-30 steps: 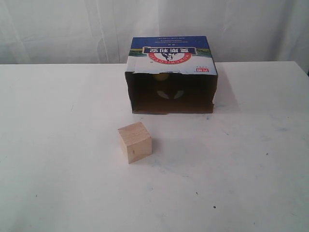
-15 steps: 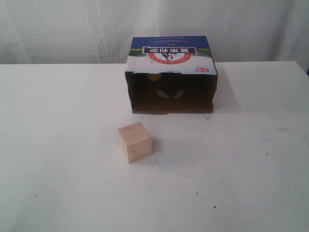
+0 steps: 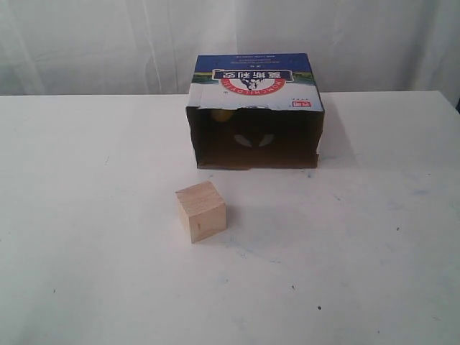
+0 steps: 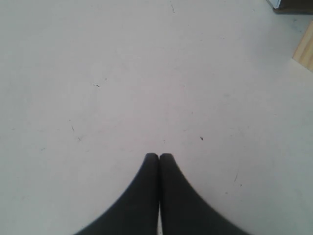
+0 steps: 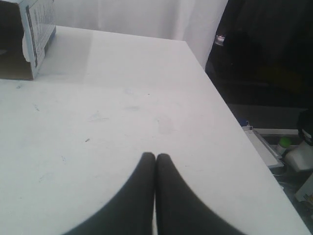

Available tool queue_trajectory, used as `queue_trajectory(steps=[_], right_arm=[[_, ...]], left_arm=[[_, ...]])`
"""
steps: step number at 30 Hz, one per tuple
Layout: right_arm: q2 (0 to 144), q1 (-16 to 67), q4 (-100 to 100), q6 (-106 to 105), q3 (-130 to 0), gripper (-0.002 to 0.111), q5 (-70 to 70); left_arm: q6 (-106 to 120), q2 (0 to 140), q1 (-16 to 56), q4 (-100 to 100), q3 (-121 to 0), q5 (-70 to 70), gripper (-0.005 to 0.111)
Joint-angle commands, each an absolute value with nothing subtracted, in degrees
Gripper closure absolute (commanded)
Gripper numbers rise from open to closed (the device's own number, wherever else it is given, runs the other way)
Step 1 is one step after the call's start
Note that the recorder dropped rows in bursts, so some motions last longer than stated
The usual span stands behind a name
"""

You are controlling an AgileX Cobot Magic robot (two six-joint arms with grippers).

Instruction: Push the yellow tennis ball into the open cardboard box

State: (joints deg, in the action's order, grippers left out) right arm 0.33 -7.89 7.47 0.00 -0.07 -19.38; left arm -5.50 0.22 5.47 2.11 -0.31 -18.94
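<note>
The open cardboard box [image 3: 255,97] lies on its side at the back middle of the white table, its dark opening facing the front. Only a sliver of the yellow tennis ball [image 3: 221,112] shows, deep inside near the upper left of the opening. Neither arm appears in the exterior view. My left gripper [image 4: 159,155] is shut over bare table, with a corner of the box [image 4: 293,6] far off at the frame's edge. My right gripper [image 5: 155,155] is also shut and holds nothing; the box's side [image 5: 27,34] stands well away from it.
A pale wooden cube [image 3: 200,210] sits in front of the box, a little to the left; its edge [image 4: 305,49] shows in the left wrist view. The table's right edge [image 5: 230,112] drops off to dark clutter beside the right gripper.
The yellow patch inside the box has drifted leftward along the back of the opening. Box and cube have not moved.
</note>
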Motion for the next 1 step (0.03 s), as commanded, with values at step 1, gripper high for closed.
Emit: queue_trajectory(steps=[1], right_arm=[[0.0,-8.2,7.5,0.0,0.0,0.108,-19.2]], left_arm=[[-5.5,0.0,6.0,2.3,0.0,-20.9,0.107]])
